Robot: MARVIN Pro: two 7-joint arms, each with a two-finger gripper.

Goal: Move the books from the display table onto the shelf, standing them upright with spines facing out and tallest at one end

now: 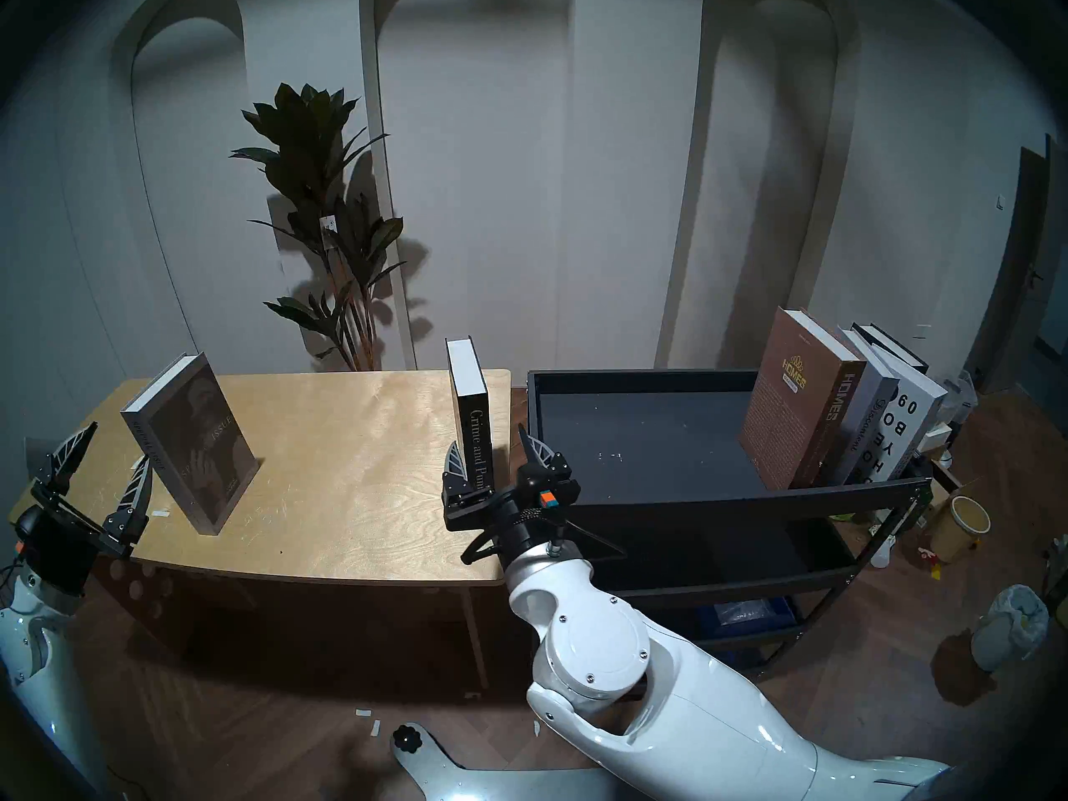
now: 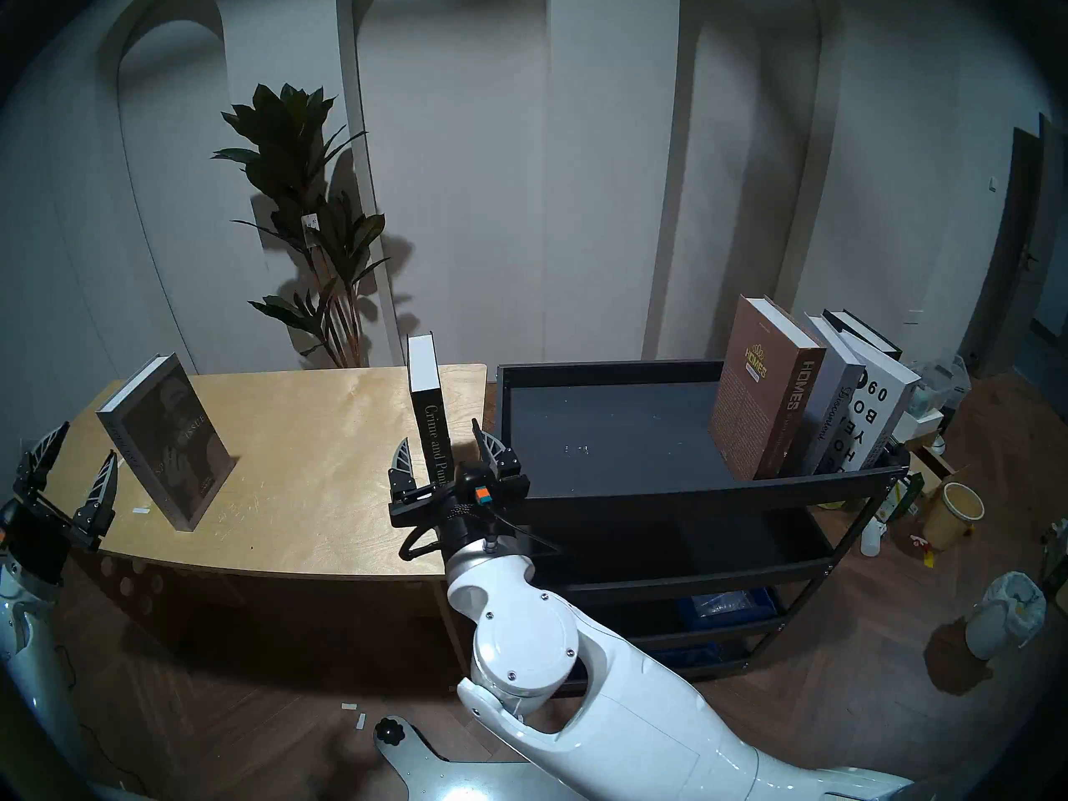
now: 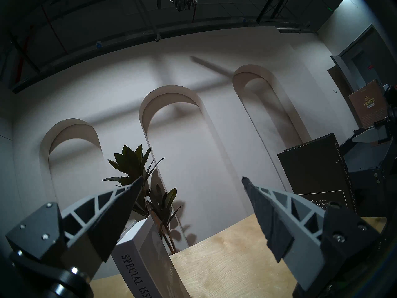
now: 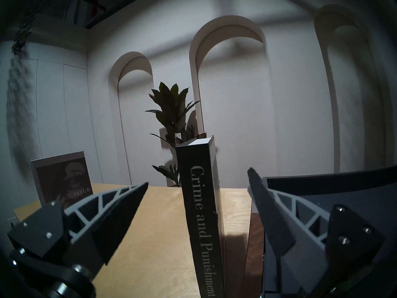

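Two books stand upright on the display table [image 1: 347, 464]. Grey "Special Issue" [image 1: 191, 435] is at the left, and my left gripper [image 1: 118, 444] hangs open just left of it. Black "Crime and Punishment" [image 1: 471, 412] stands at the right end, spine toward me. My right gripper [image 1: 488, 437] is open in front of its upper spine; in the right wrist view the spine [image 4: 202, 205] is between the fingers [image 4: 120, 215], with gaps on both sides. On the shelf [image 1: 636, 430], brown "Homes" [image 1: 792, 401], grey "Discontent" [image 1: 867, 430], a white book [image 1: 907, 430] and a black one [image 1: 890, 343] lean at the right end.
A tall potted plant [image 1: 329, 233] stands behind the table against the arched wall. The shelf's lower tiers hold a blue crate [image 1: 745, 615]. On the floor to the right are a yellow bucket [image 1: 962, 528] and a white bin [image 1: 1011, 626].
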